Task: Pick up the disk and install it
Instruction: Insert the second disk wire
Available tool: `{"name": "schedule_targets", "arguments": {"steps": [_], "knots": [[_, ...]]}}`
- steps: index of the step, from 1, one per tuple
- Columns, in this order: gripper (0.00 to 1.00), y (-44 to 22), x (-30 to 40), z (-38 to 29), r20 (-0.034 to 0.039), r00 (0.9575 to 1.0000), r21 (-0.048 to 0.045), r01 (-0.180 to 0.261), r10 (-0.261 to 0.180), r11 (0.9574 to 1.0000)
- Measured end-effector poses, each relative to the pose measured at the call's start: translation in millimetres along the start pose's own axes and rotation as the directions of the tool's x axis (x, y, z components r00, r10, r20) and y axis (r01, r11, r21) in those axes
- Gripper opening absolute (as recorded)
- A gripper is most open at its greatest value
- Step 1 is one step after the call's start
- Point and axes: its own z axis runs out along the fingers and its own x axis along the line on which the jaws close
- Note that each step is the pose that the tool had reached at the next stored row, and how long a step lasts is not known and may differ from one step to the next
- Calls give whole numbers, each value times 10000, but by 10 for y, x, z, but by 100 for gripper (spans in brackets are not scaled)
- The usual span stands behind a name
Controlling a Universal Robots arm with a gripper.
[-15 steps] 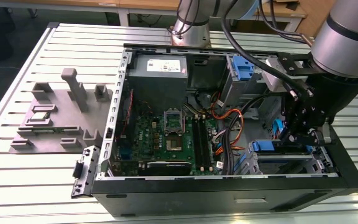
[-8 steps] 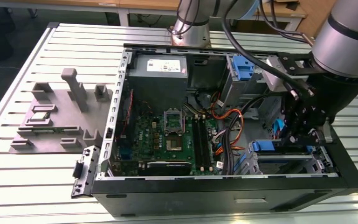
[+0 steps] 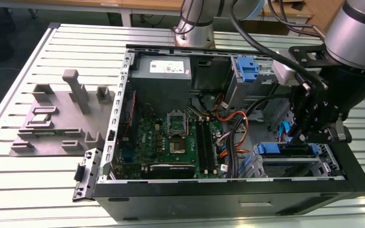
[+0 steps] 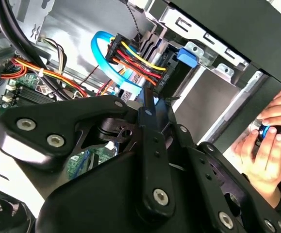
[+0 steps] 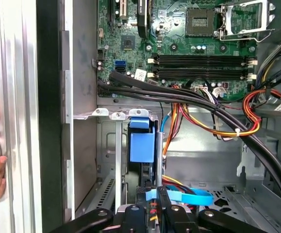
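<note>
Gripper (image 3: 304, 137) low over drive bay (image 3: 290, 159); disk (image 5: 142, 145) edge-on, long axis along the reach; finger state unclear.

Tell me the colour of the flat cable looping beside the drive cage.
Light blue: the flat cable shows best in the second wrist view.
</note>
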Motion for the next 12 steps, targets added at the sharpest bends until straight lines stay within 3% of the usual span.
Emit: {"name": "schedule_targets", "arguments": {"steps": [3, 5, 12], "knots": [[22, -3, 2, -29, 0, 10000, -5, -1, 1, 10000], [10, -3, 1, -29, 1, 10000, -5, 0, 0, 10000], [10, -3, 1, -30, -1, 10000, -6, 0, 0, 10000]]}}
